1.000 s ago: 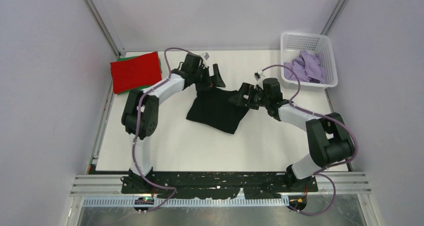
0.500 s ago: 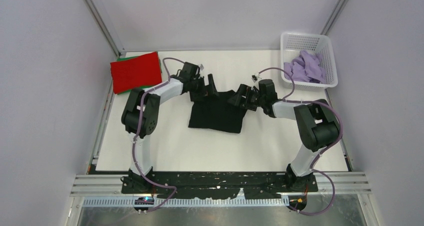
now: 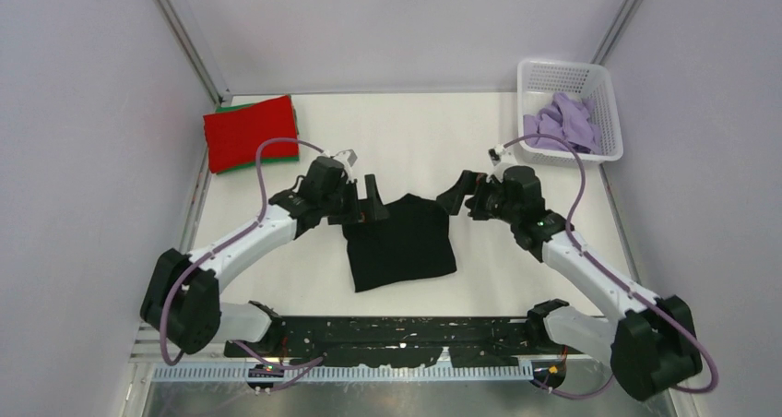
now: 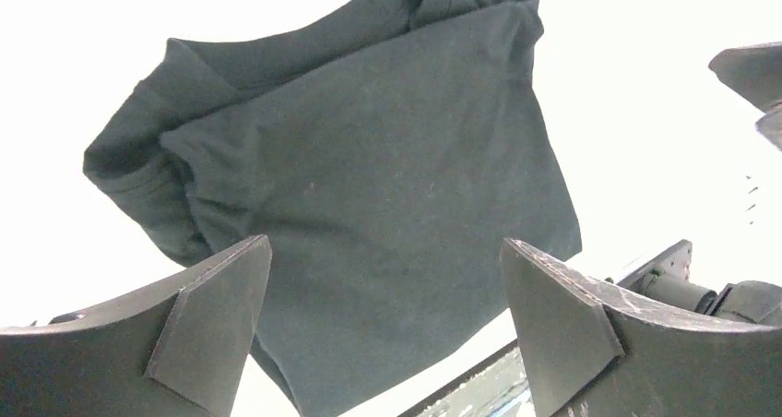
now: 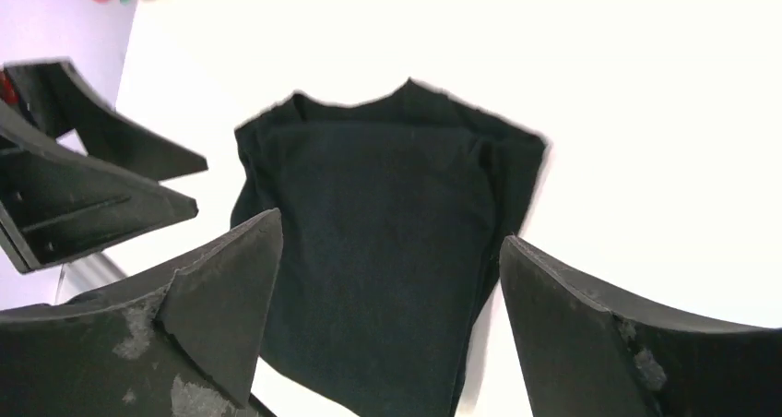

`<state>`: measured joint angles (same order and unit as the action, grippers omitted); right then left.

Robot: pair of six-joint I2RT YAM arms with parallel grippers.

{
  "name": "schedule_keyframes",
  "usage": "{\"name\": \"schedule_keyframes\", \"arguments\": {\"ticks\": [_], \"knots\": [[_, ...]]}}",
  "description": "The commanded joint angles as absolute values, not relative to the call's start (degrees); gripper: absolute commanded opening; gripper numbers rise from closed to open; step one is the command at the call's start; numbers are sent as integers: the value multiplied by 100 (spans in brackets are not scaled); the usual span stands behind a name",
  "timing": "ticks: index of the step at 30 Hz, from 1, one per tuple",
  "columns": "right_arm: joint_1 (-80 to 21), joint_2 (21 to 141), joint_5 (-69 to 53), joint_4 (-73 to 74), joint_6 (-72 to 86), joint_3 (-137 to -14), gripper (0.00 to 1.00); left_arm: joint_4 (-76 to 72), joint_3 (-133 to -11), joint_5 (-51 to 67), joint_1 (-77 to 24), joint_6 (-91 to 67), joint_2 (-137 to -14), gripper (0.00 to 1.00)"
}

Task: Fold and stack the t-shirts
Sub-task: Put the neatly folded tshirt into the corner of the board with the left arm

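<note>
We found the black t-shirt point(image 3: 401, 242) lying folded on the worktop point(image 3: 415, 131), between the two arms. The left fingers point(image 4: 203, 325) and the right fingers point(image 5: 212, 315) stood spread wide and empty, one set near each far corner of the shirt. We judged the cloth light, soft and limp. Lifted by one point it would sag and unfold, so both layers should be pinched at two edge corners. No brand, label or writing could be read.

White table point(image 3: 479, 279), pale lavender walls point(image 3: 83, 159)
</note>
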<state>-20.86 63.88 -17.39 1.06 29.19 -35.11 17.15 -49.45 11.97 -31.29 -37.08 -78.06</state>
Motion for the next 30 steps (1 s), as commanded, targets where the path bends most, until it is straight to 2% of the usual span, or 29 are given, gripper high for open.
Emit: {"name": "schedule_keyframes", "arguments": {"ticks": [1, 6, 14, 21, 27, 29, 30], "knots": [[-2038, 5318, -402, 592, 2939, -3375, 95, 2153, -4675, 300, -3160, -3806, -7219, 99], [-1998, 4742, 529, 791, 3044, -3004, 96, 2169, -4293, 74, -3150, -4005, -7089, 99], [-1989, 4835, 248, 795, 2803, -2927, 96, 1789, -4149, 141, -3153, -4145, -7843, 99], [-1990, 4782, 453, 852, 2735, -2887, 95, 1615, -4192, 202, -3362, -4307, -8486, 81], [-1985, 4726, 654, 853, 2718, -2818, 96, 1985, -4316, -434, -3895, -4585, -8788, 64], [-1987, 4740, 678, 853, 2718, -2813, 95, 2125, -4426, -714, -4021, -4661, -8982, 55], [-1982, 4743, 697, 853, 2717, -2813, 95, 2173, -4508, -757, -4051, -4655, -9101, 47]]}}
